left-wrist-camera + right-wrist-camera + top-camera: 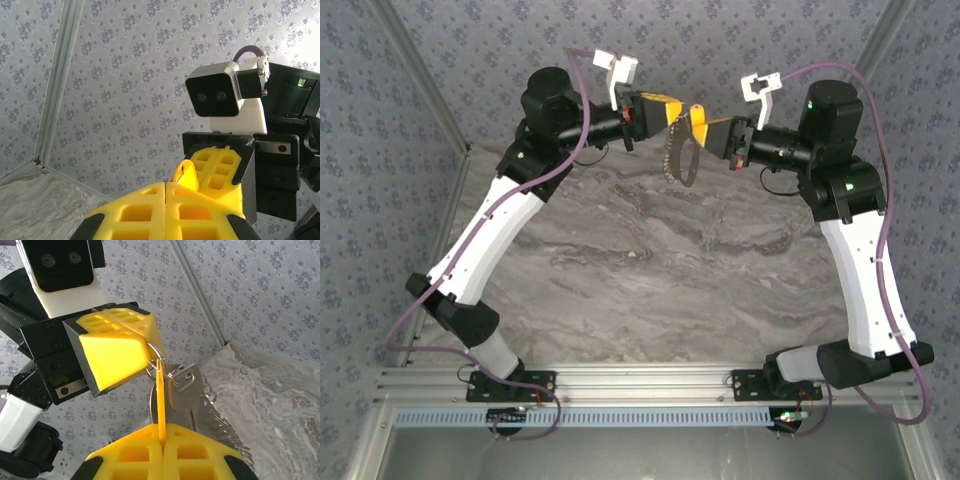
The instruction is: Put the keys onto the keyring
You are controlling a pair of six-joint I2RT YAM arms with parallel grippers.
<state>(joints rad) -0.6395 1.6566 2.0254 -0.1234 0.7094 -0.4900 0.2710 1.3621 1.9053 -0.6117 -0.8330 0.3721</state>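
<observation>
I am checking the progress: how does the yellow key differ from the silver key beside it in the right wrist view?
Colour: the yellow key is bright yellow; the silver key is bare metal.
Hold: the yellow key is pinched in the right end effector; the silver key hangs free.
Pose: the yellow key stands edge-on; the silver key shows its flat face.
Both reach the keyring at the left end effector.

left tool [670,108] and right tool [701,126] meet tip to tip, high above the far middle of the counter [650,290]. keyring [154,356] pinched at the left tool's tip; key [161,395] clamped edge-on in the right tool, its top at the ring. other keys [186,390] hang below, between the tools.
</observation>
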